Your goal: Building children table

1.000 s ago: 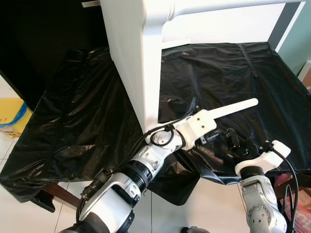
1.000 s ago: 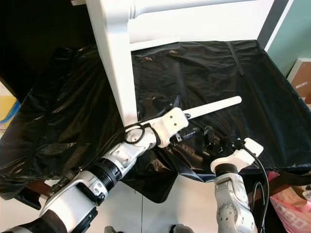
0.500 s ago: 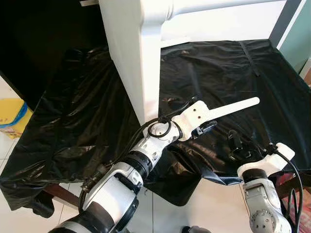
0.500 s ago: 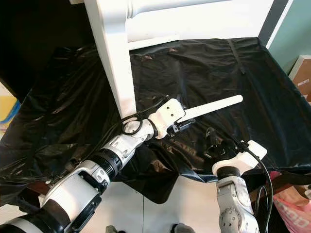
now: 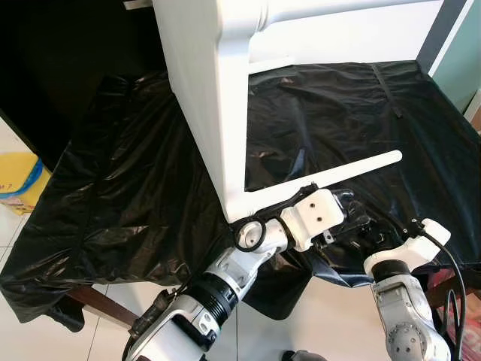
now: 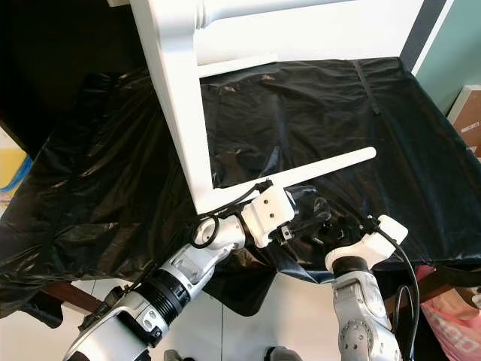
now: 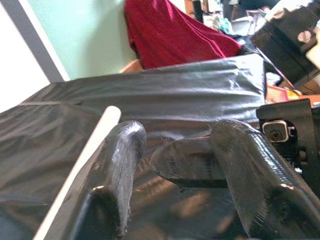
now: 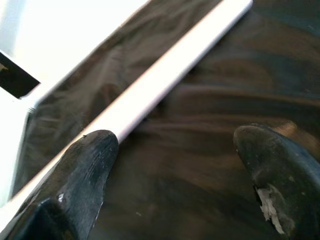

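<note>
Left eye view shows my big white table frame [image 5: 207, 98] standing on the black plastic sheet [image 5: 113, 180], with one thin white leg joined to its lower corner — so I think there is more building to do. My left gripper [image 7: 175, 165] and right gripper [image 8: 175, 165] both sit near that leg with fingers spread, holding nothing.

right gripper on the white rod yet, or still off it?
Still off it. In the right wrist view the white rod runs just past one finger of the open right gripper, not between the fingers.
</note>
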